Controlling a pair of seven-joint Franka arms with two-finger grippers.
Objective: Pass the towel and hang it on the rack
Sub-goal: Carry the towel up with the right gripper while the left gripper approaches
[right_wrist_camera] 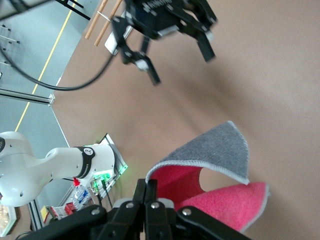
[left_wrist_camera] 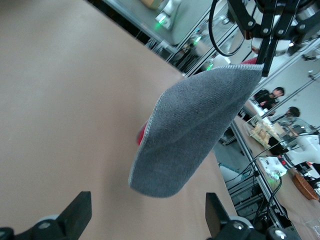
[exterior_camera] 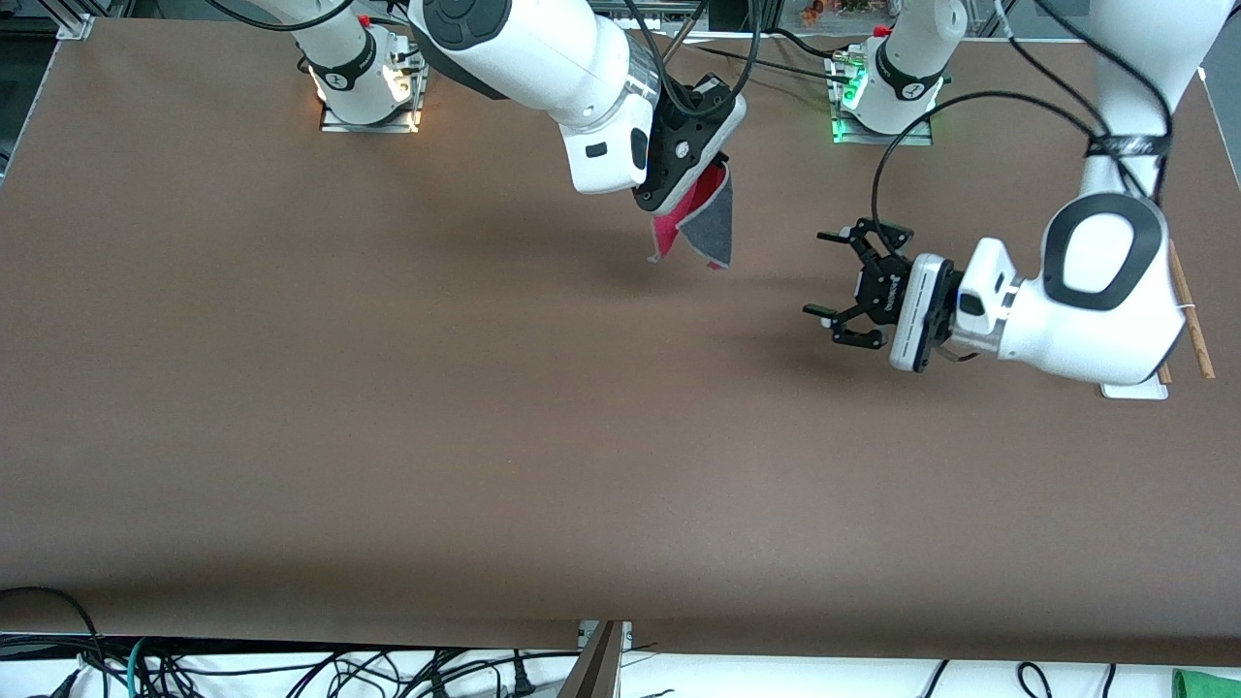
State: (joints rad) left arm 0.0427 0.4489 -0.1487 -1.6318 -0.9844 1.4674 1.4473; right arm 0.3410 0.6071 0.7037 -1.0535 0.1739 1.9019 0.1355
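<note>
The towel (exterior_camera: 700, 225), dark grey on one side and pink-red on the other, hangs folded from my right gripper (exterior_camera: 715, 173), which is shut on its upper edge above the table's middle. In the right wrist view the towel (right_wrist_camera: 220, 170) dangles from the closed fingertips (right_wrist_camera: 150, 187). My left gripper (exterior_camera: 829, 275) is open and empty, held level in the air and pointing at the towel from the left arm's end. In the left wrist view the grey towel (left_wrist_camera: 192, 132) hangs ahead of the spread fingers (left_wrist_camera: 77, 212). The rack (exterior_camera: 1191, 315) is mostly hidden by the left arm.
The rack's two brown rods and a corner of its white base (exterior_camera: 1134, 391) show past the left arm, near the table edge at the left arm's end. Both arm bases stand along the table's top edge. Cables lie below the table's near edge.
</note>
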